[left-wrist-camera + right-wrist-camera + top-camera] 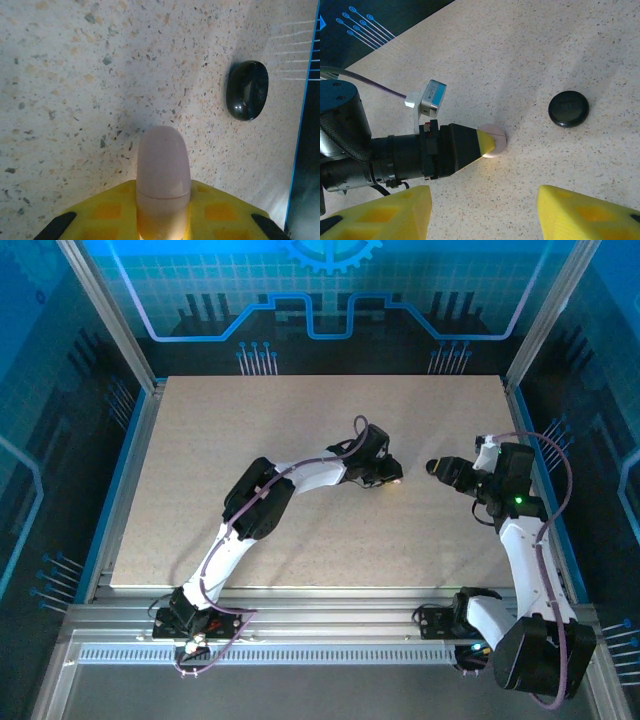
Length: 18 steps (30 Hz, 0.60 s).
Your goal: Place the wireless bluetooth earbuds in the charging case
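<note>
The left tool (488,144) pinched the pale pink charging case (164,170) at the middle of the desk (530,50). The black charging case (247,90) lay near it to the right. The right tool (482,215) hung with its fingers spread.

Speckled beige table (200,440) enclosed by blue circuit-patterned walls (420,290).

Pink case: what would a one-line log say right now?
left gripper: shut on pink case | right gripper: open, empty | black case: closed, on table
</note>
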Each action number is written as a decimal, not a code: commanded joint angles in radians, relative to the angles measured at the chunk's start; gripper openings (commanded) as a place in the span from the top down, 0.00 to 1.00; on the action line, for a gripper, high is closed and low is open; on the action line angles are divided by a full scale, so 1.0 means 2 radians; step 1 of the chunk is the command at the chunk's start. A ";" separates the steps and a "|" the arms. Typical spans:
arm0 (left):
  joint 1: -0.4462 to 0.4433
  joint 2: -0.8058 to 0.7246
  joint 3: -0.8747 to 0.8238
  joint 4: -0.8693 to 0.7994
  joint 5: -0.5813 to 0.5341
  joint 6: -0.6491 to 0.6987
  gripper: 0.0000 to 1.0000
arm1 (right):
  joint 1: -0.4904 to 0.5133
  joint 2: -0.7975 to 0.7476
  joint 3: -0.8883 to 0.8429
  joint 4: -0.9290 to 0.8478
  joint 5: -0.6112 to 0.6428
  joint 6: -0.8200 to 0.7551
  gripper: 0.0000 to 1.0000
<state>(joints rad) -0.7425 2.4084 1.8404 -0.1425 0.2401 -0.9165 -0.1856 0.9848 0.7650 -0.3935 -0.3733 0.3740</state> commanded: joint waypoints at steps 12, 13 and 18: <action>-0.002 0.104 0.168 -0.043 0.030 -0.009 0.81 | -0.011 -0.008 -0.007 -0.008 -0.007 -0.008 0.42; -0.002 0.112 0.178 -0.048 0.032 -0.010 0.80 | -0.011 -0.009 -0.005 -0.009 -0.007 -0.009 0.42; -0.001 0.128 0.198 -0.065 0.031 -0.016 0.79 | -0.012 -0.012 -0.001 -0.014 -0.004 -0.012 0.42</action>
<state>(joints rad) -0.7425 2.6316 2.2002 -0.2001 0.2794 -0.9405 -0.1913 0.9798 0.7570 -0.4004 -0.3740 0.3664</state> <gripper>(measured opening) 0.212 0.582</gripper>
